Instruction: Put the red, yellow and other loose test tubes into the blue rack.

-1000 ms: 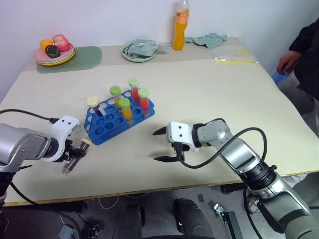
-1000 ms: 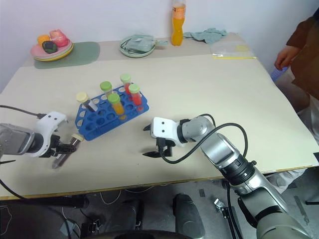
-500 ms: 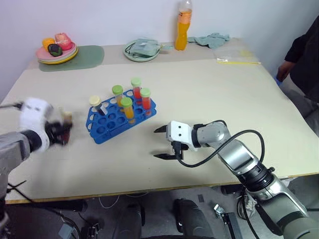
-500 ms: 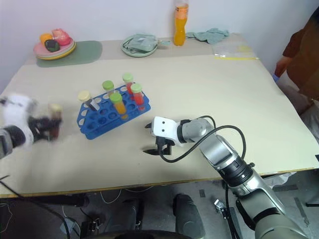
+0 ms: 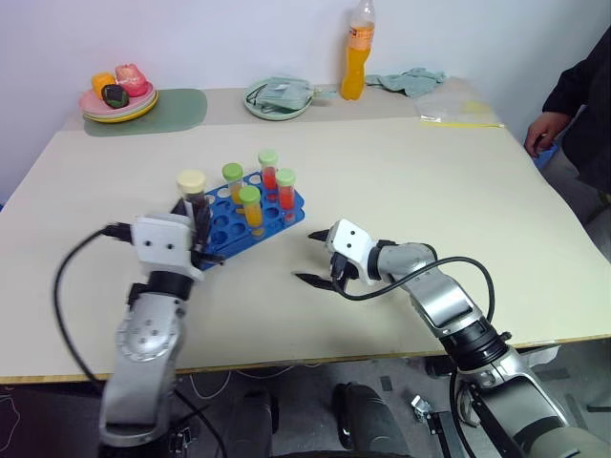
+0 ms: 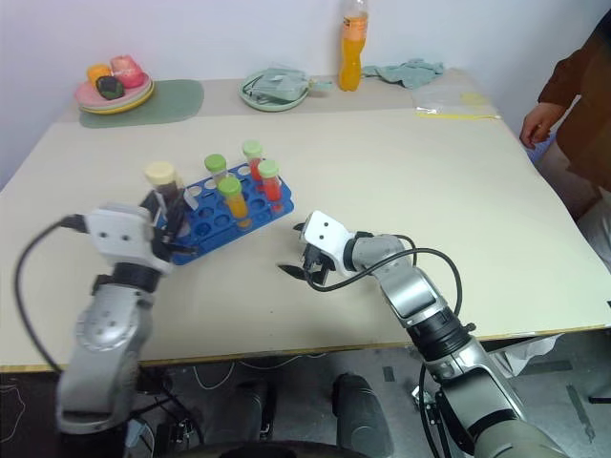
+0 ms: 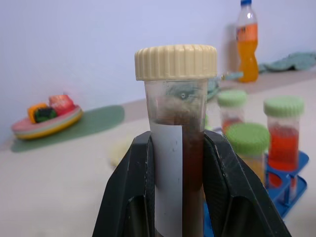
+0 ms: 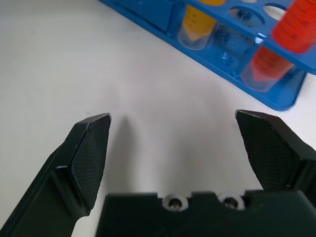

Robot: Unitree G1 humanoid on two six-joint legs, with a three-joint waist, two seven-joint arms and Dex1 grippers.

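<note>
The blue rack [image 5: 256, 214] stands mid-table with several green-capped tubes upright in it, some red [image 5: 285, 191] and some yellow [image 5: 250, 205]. My left gripper [image 5: 200, 227] is shut on a cream-capped tube [image 7: 176, 128] of dark brown liquid with a white label, held upright between black fingers [image 7: 129, 197] at the rack's near left corner. My right gripper [image 5: 316, 258] hovers open and empty just above the table, right of the rack. Its wrist view shows the wide-apart fingertips [image 8: 91, 148] with the rack [image 8: 148, 10] just beyond.
Along the far edge are a plate of toy food [image 5: 116, 95] on a green mat [image 5: 172, 107], a bowl with a cloth [image 5: 279, 95], an orange bottle [image 5: 355, 52], a rag [image 5: 409, 80] and a plastic bag [image 5: 460, 111]. A person [image 5: 569, 95] stands at the right.
My left arm swung from the table's left edge toward the rack, lifting the cream-capped tube and turning it upright. My right gripper crept slightly toward the rack and stayed open. The camera shifted.
</note>
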